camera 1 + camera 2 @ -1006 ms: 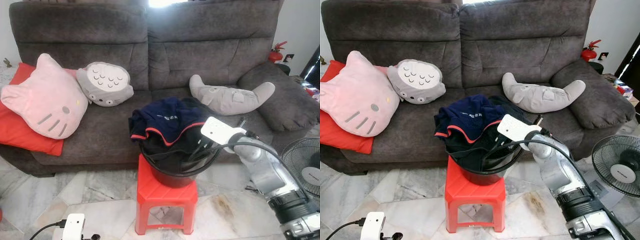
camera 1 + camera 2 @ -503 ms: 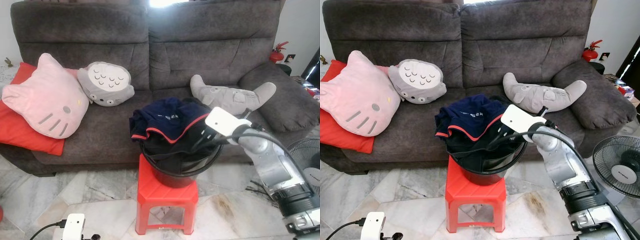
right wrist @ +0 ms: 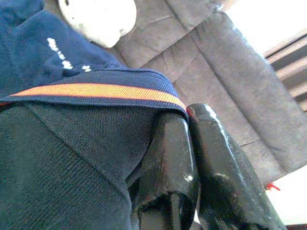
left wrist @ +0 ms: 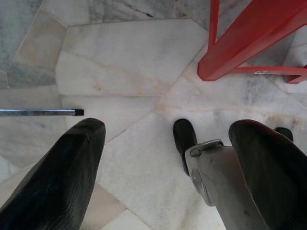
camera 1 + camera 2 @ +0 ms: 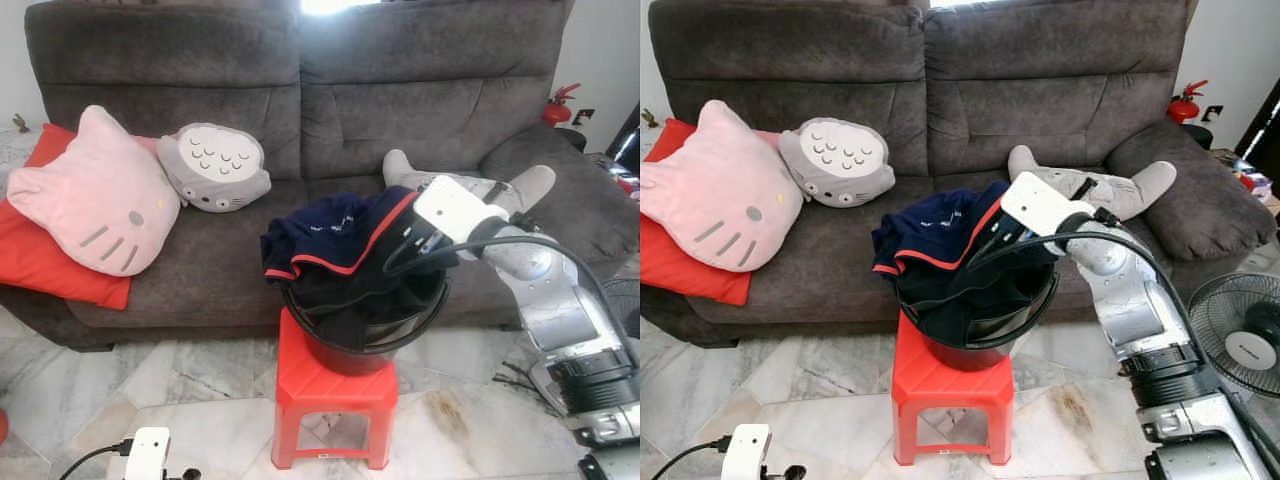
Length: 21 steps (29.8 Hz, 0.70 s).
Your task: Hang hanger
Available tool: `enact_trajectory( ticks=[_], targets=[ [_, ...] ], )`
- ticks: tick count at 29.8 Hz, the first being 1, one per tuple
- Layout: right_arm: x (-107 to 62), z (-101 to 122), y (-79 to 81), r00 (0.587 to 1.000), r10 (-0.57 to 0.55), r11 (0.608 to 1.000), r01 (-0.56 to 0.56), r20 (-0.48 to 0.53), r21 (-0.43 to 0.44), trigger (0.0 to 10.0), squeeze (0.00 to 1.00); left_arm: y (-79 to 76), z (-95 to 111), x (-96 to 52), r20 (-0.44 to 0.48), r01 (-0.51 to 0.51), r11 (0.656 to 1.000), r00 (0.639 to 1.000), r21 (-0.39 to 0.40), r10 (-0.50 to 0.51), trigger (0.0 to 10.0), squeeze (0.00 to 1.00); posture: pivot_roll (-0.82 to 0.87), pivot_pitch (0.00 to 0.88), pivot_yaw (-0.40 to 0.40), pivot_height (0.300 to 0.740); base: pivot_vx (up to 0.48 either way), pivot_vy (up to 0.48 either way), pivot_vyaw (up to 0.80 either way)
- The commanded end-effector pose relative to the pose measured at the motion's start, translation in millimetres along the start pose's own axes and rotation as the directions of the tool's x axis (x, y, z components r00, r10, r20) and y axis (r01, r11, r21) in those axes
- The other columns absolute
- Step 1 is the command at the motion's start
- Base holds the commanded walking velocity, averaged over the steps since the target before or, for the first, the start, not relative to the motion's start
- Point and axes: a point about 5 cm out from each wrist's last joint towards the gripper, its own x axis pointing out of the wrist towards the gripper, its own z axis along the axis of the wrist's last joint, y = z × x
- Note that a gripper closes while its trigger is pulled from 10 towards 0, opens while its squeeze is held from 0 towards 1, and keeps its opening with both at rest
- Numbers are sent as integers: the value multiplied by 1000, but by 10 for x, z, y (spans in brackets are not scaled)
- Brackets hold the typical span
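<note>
At centre frame, the right gripper has its fingers pressed together on the red-trimmed edge of a navy garment, lifting it above the rim of a black bucket on a red stool before a grey sofa. At lower left, the left gripper hangs over bare marble floor, jaws apart. No hanger can be made out.

Right arm extended forward, elbow bent, right gripper with fingers pressed together on dark fabric. Left gripper hangs low, fingers spread apart.
</note>
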Motion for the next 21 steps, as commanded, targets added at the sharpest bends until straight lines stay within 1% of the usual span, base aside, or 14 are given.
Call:
enact_trajectory(
  ticks=[1,2,4,5,6,7,8,9,13,14,15,16,20,21],
  targets=[
    [-16,41,28,999,41,999,-41,6,-1,0,0,20,-28,-7,-20,-1,1000,1000,14,1,10000,0,-228,0,18,740,0,0,0],
    [-30,-1,106,996,92,996,-92,-15,-10,0,0,20,-27,-7,-20,0,1000,1000,13,1,10000,0,-228,0,18,740,0,0,0],
    [-34,-9,123,995,102,995,-103,-19,-12,0,0,20,-27,-7,-20,0,1000,1000,13,1,10000,0,-228,0,18,740,0,0,0],
    [-49,-63,164,992,114,993,-113,-51,21,0,0,17,-24,-6,-20,2,1000,1000,13,-2,10000,0,-226,0,20,740,0,0,0],
    [-56,-79,190,989,134,991,-133,-61,26,3255,0,18,-24,-6,-20,2,1000,1000,13,-2,10000,0,-229,0,21,740,0,0,0],
    [-61,-86,208,987,148,989,-147,-66,27,7922,0,18,-23,-6,-21,2,1000,1000,13,-2,10000,0,-229,0,21,740,0,0,0],
    [-76,-112,256,979,184,983,-183,-84,17,7922,0,18,-23,-6,-21,3,1000,1000,13,-3,10000,0,-229,0,21,740,0,0,0],
    [-86,-129,300,973,212,977,-211,-95,20,10000,0,18,-24,-5,-22,5,1000,1000,15,-5,10000,0,-229,0,21,740,0,0,0],
    [-100,-130,337,967,237,972,-235,-93,31,10000,0,15,-23,-5,-24,10,1000,1000,16,-9,10000,0,-230,0,21,740,0,0,0],
    [-99,-120,333,968,237,971,-234,-87,39,10000,161,15,-22,-5,-24,10,1000,1000,17,-10,10000,0,-230,0,21,740,0,0,0],
    [-99,-113,329,968,237,971,-234,-83,45,10000,161,15,-22,-5,-24,11,1000,1000,17,-10,10000,0,-230,0,21,740,0,0,0],
    [-100,-92,310,969,234,972,-230,-77,56,10000,1000,15,-22,-4,-25,11,1000,1000,16,-11,10000,0,-230,0,21,740,0,0,0],
    [-104,-33,276,970,234,971,-231,-61,63,10000,1000,11,-22,-3,-27,13,1000,1000,16,-13,10000,0,-232,0,21,740,0,0,0],
    [-119,-4,294,964,260,965,-257,-54,56,10000,1000,8,-24,-3,-29,16,1000,999,15,-16,10000,0,-232,0,21,740,0,0,0]
  ],
)
